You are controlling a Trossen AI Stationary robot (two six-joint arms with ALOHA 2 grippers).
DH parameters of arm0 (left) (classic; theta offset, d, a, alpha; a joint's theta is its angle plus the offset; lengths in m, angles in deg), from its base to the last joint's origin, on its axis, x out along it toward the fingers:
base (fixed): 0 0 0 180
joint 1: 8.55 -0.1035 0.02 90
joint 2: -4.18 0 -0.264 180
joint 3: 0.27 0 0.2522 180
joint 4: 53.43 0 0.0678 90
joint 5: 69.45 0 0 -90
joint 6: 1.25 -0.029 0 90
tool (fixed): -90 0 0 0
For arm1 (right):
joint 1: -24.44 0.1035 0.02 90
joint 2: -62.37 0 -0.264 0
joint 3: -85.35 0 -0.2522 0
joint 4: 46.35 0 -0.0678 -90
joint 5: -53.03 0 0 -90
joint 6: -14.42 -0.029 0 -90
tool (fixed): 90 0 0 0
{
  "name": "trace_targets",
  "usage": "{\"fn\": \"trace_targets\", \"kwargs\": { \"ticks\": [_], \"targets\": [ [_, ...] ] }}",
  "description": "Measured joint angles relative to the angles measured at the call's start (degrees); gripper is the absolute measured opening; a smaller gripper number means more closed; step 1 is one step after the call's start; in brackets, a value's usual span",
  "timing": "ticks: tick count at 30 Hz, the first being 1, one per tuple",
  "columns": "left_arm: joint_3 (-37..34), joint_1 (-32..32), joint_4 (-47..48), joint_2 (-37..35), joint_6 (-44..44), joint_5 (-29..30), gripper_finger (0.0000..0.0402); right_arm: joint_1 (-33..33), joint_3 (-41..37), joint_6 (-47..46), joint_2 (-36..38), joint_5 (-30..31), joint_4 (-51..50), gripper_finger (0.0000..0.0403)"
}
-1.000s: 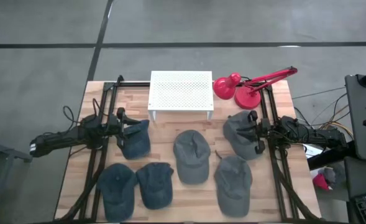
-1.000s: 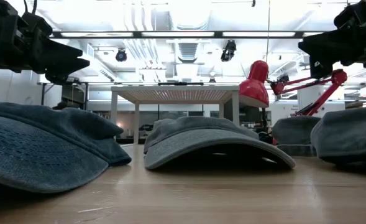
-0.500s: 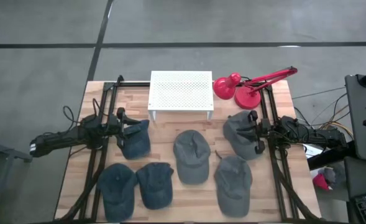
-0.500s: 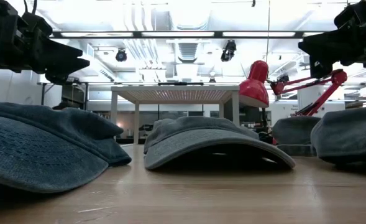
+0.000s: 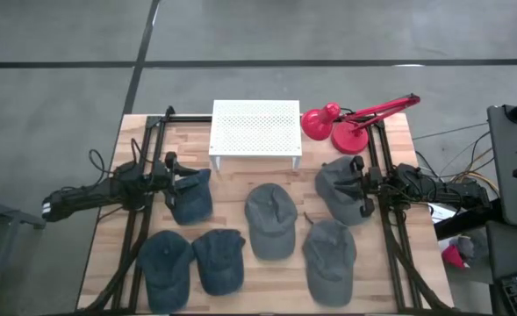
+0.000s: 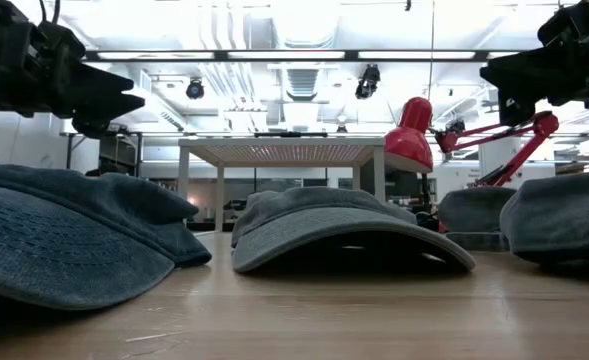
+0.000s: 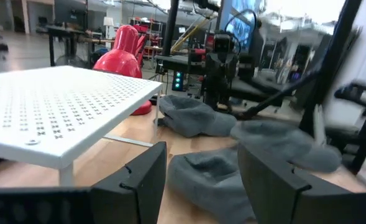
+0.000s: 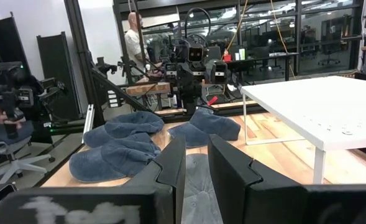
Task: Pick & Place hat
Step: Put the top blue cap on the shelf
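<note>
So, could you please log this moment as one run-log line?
left gripper: open, over hat | right gripper: nearly closed, over hat | white rack: bare

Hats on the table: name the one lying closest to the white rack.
The hat under the left pincer, just off the rack's left front leg. The other five lie farther forward or to the right.

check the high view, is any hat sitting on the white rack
No, the white rack top is bare; all six hats lie on the wooden table.
</note>
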Motion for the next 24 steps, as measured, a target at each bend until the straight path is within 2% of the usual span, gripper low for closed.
{"fn": "trace_targets", "kwargs": {
  "ticks": [9, 15, 24],
  "targets": [
    [0.02, 0.0, -18.85, 0.05, 21.76, 0.64, 0.02, 0.01, 0.02, 0.0, 0.0, 0.0, 0.02, 0.0063],
    [0.04, 0.0, -22.0, 0.14, 22.67, 0.6, 0.02, 0.02, 0.0, 0.02, 0.0, 0.0, 0.04, 0.0063],
    [2.6, 0.0, -20.44, 0.78, 23.94, 0.17, 0.02, 0.02, 0.01, 0.24, 0.0, 0.0, 0.03, 0.0063]
  ]
}}
